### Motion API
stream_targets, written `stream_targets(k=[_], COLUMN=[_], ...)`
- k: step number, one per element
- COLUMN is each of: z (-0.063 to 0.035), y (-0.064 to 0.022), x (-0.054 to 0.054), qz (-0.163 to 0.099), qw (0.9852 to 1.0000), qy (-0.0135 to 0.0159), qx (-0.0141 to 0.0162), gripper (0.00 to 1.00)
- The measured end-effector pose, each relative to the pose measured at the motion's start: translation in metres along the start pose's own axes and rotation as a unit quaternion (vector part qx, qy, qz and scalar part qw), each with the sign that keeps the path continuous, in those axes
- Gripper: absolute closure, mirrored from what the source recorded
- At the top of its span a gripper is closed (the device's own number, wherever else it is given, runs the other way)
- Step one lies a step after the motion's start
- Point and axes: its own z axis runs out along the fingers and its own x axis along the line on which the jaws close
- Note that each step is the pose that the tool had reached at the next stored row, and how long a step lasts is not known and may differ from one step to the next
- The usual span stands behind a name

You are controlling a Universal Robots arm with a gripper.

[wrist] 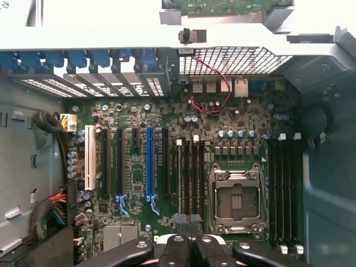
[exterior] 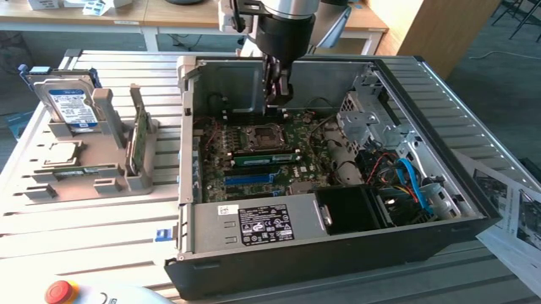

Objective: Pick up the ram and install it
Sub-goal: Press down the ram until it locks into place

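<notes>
Jaws closed, empty, above motherboard (wrist: pixel 167 167); ram (exterior: pixel 265 158) seated, partly hidden

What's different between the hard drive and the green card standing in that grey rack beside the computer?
The hard drive is silver with a blue-and-white label; the green card is plain green. The hard drive is thick, the green card thin. Both stand upright in the grey rack.

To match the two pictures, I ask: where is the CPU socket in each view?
Exterior view: the CPU socket lies near the picture's centre, on the motherboard.
Wrist view: it sits between two banks of black memory slots.
Shared landmark: the long blue slot.
</notes>
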Motion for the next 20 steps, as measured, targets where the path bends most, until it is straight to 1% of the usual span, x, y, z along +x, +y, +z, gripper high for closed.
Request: stream_targets(k=[4,5,9,10,12,13,14,20], z=[0.0000,0.0000,0.0000,-0.0021,-0.0147,-0.0190,-0.0205,-0.0214], y=[0.0002,0.0001,0.0002,0.0003,0.0006,0.0007,0.0008,0.0008], x=[0.000,0.000,0.000,0.000,0.000,0.000,0.000,0.000], qz=[0.000,0.000,0.000,0.000,0.000,0.000,0.000,0.000], qw=[1.0000,1.0000,1.0000,1.0000,1.0000,1.0000,1.0000,1.0000], qy=[-0.0001,-0.0001,-0.0001,0.0001,0.0004,0.0007,0.0008,0.0009], qx=[0.0045,0.0050,0.0050,0.0049,0.0050,0.0050,0.0050,0.0051], gripper=[0.90,0.90,0.90,0.90,0.90,0.90,0.90,0.90])
